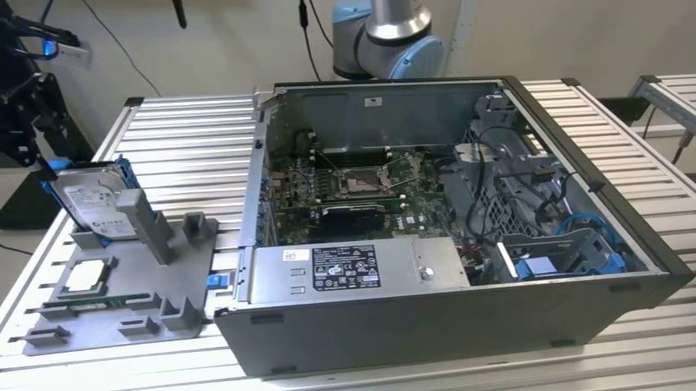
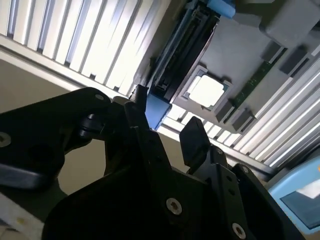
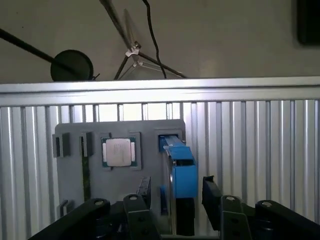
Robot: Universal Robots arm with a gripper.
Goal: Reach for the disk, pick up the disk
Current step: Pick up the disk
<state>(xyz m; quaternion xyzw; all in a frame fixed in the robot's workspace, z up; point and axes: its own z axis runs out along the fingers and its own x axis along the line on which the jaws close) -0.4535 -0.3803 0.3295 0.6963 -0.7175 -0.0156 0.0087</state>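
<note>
First wrist view: my pincer is open, one finger on each side of the disk

My pincer (image 3: 176, 186) is open. In the first wrist view its two black fingers (image 3: 137, 217) stand apart, and the disk (image 3: 180, 162) shows between them — thin edge toward me, blue rail on top. I see a gap on each side, so neither finger touches the disk. I hold nothing.

The disk stands up on its edge in a slot of a flat grey holder (image 3: 75, 131). A small square silver chip (image 3: 119, 151) lies in the same holder, just beside the disk. The holder lies on a table of shiny metal slats (image 3: 250, 140).

In the second wrist view the pincer (image 2: 167, 114) looks the same — fingers apart, a blue bit of the disk (image 2: 159, 111) between the tips, and the chip (image 2: 206, 91) past it.

In the exterior view the disk (image 1: 93, 204) stands at the far end of the holder (image 1: 120, 314), with its white label showing. The chip (image 1: 90, 277) lies nearer the camera than the disk. The holder is on the exterior view's left, beside a big open computer case (image 1: 435, 326).
</note>
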